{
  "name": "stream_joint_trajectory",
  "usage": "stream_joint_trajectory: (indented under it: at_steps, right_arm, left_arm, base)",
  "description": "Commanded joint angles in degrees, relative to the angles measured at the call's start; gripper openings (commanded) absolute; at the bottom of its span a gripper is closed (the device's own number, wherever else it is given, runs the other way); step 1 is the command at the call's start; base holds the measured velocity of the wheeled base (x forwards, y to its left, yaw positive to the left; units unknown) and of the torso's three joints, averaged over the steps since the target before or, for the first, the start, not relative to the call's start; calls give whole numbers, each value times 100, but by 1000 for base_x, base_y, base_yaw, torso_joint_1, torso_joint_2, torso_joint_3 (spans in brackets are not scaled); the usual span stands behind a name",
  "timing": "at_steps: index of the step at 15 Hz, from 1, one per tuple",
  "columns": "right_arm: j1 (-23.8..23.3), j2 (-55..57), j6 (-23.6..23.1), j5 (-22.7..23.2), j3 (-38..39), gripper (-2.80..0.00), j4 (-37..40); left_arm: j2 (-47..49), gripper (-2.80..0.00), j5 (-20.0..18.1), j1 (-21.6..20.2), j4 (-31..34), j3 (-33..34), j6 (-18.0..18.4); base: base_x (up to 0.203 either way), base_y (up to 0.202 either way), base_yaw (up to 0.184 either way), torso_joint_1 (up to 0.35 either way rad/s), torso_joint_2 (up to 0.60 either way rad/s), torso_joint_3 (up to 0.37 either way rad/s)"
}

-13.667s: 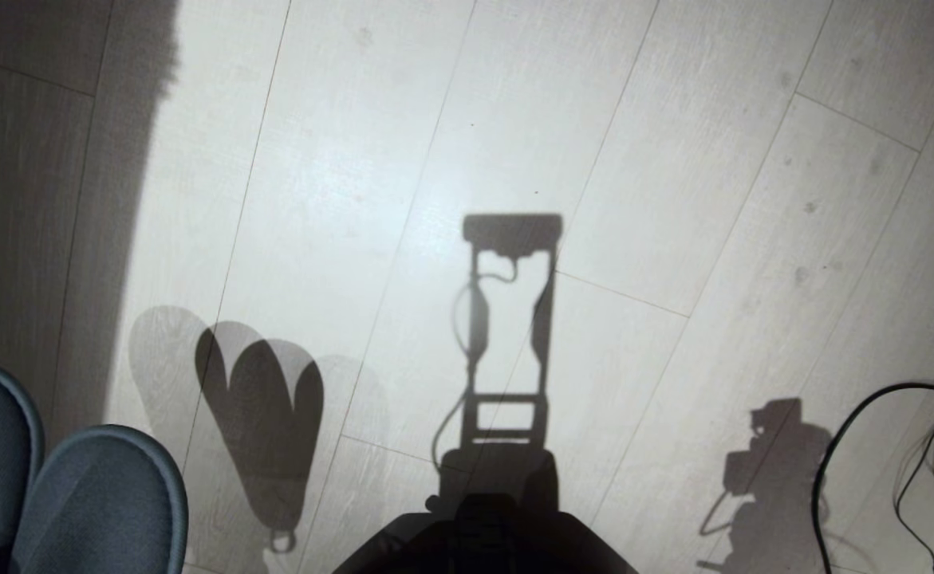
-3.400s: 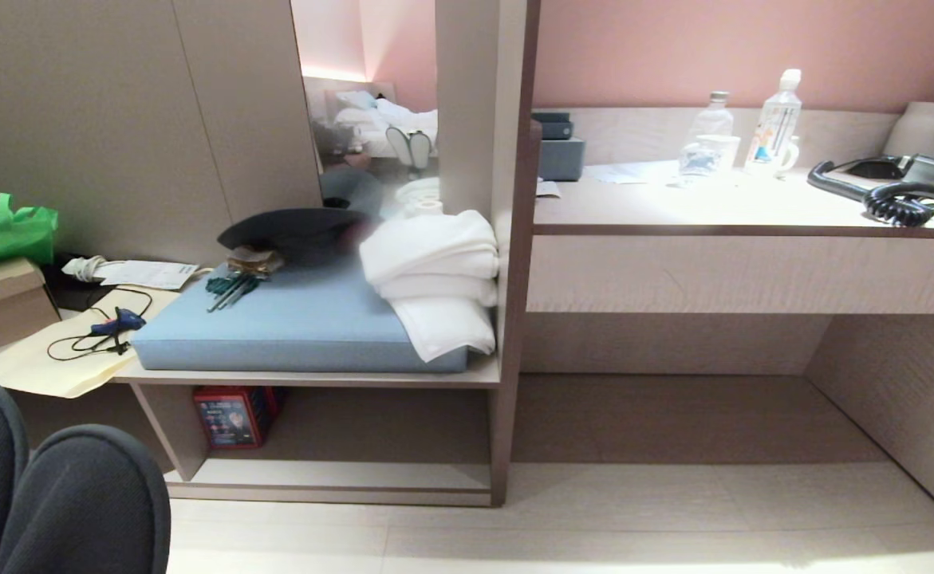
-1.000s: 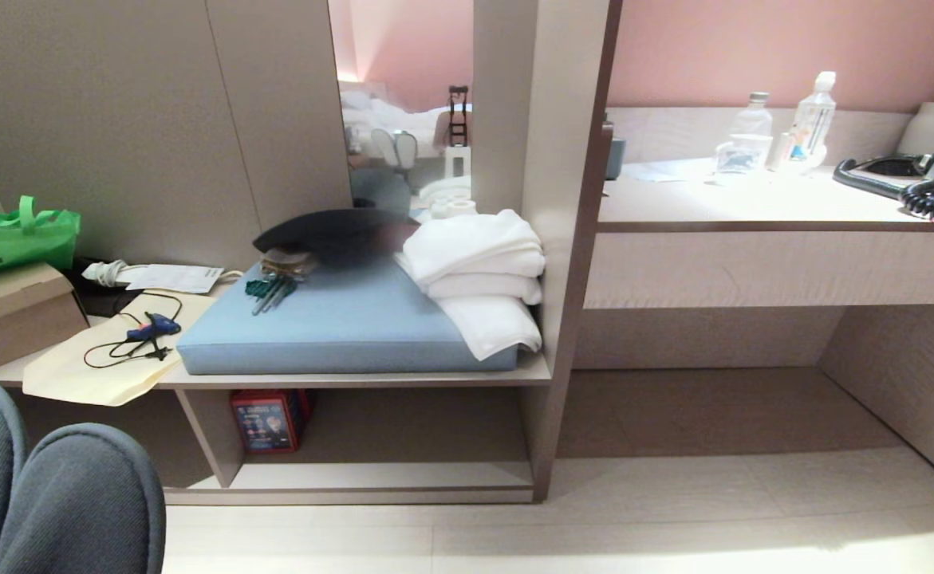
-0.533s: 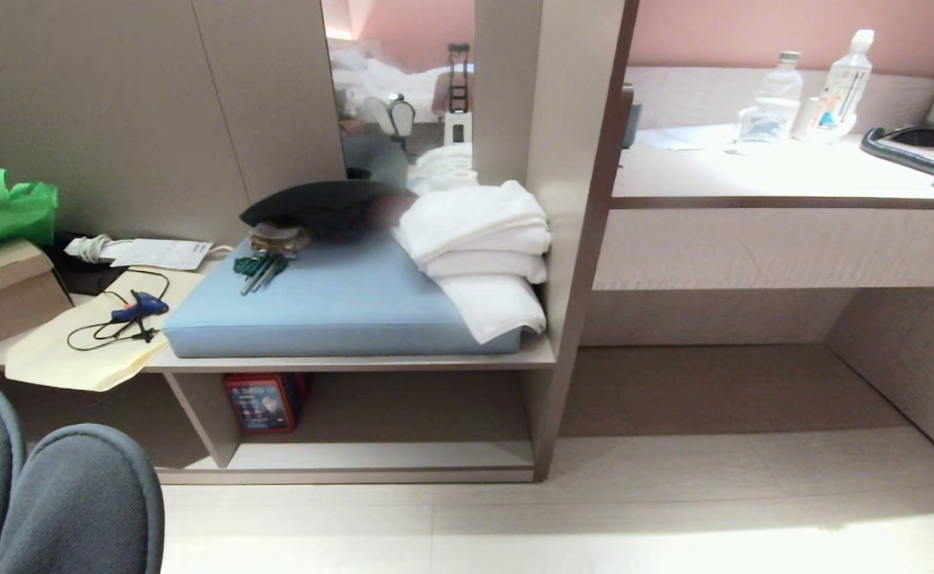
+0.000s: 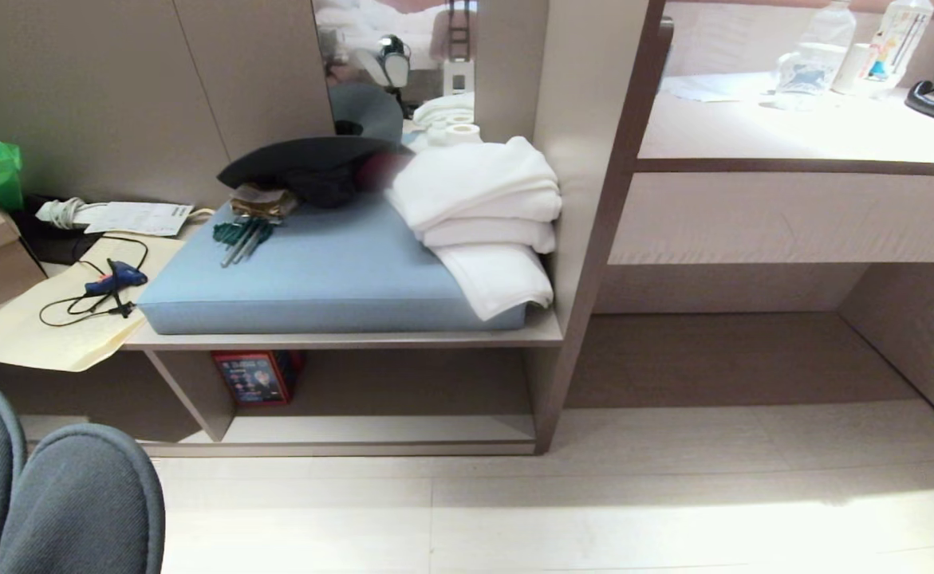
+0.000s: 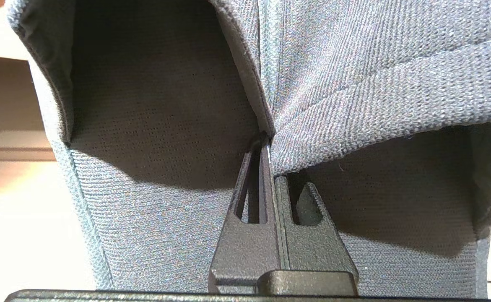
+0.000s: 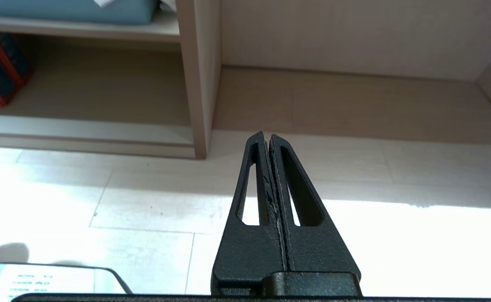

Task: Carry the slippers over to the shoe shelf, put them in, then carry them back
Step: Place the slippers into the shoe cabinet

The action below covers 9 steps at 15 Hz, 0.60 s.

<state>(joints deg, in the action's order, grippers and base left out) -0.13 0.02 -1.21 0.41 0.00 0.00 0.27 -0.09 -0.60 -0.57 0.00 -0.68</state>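
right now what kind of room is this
Most likely a hotel room: folded white towels on a built-in bench, a mirror reflecting a bed, and a desk with water bottles.

The left gripper (image 6: 270, 167) and right gripper (image 7: 267, 140) look alike: two matte black, finely textured fingers, tapered to narrow tips, each pierced by one long slot, above a black crossbar.

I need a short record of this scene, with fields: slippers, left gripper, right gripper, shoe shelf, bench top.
slippers: both pinched together, hanging low at the robot's left
left gripper: shut on the slippers
right gripper: shut, holding nothing, above the floor
shoe shelf: open cubby ahead, red box by its divider
bench top: blue cushion, white towels
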Motion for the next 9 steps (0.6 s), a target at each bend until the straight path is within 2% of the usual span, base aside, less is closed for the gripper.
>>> stream_joint_trajectory:
  at_steps: [1, 9]
  right_arm:
    - [-4, 6, -2, 2, 0, -280, 0]
    - [3, 6, -2, 2, 0, -280, 0]
  left_arm:
    - [0, -280, 0, -2, -4, 29, -2]
    - [79, -280, 0, -2, -4, 35, -2]
  base:
    - [0, 0, 0, -2, 2, -207]
    - [0, 0, 0, 5, 3, -198]
